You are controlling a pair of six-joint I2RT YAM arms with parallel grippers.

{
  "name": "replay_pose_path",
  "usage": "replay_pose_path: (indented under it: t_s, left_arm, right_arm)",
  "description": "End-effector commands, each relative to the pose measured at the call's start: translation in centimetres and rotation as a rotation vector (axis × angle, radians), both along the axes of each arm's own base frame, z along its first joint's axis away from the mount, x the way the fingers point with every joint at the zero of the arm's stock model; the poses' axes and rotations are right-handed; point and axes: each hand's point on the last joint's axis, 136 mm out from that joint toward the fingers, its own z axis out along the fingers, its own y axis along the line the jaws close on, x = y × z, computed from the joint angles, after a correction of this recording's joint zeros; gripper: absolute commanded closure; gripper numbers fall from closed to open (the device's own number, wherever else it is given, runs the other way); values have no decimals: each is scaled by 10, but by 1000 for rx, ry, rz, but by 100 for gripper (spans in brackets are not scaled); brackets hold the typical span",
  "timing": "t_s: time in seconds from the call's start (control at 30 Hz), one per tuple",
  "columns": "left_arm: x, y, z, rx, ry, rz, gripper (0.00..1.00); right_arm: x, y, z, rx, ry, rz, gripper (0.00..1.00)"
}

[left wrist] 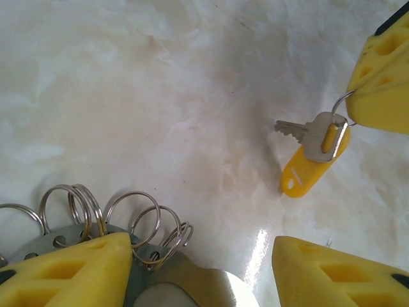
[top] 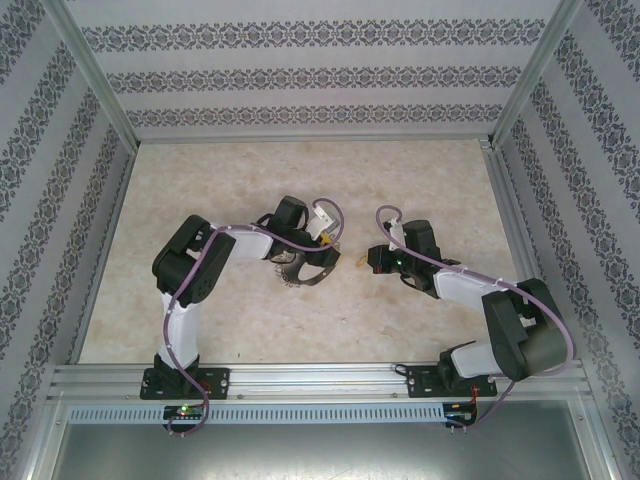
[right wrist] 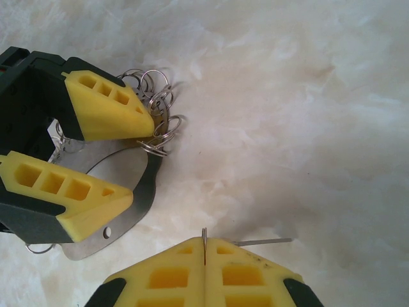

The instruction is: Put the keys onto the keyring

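Hanging from clenched right gripper [right wrist: 204, 246], key [left wrist: 316, 137] not yet threaded. Left gripper [right wrist: 144, 160], released, straddles keyring [right wrist: 128, 224]. Joining left to do.

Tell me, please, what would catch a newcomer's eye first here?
The small silver key with its yellow tag, dangling from the shut right gripper at centre. Just left, the left gripper straddles a flat grey metal keyring fringed with wire loops.
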Motion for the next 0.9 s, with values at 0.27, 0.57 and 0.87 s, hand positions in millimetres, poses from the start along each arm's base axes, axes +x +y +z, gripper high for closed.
replay_pose_path:
  t_s: [0.27, 0.57, 0.87]
  left_arm:
    - [-3, 18, -3, 169, -97, 1, 39]
    - [-2, 26, 20, 214, -157, -5, 39]
    - [-2, 47, 26, 367, -230, 15, 54]
  right_arm:
    - [0, 2, 0, 20, -17, 10, 100]
    - [1, 1, 1, 27, -28, 7, 100]
    - [1, -1, 4, 39, -44, -2, 100]
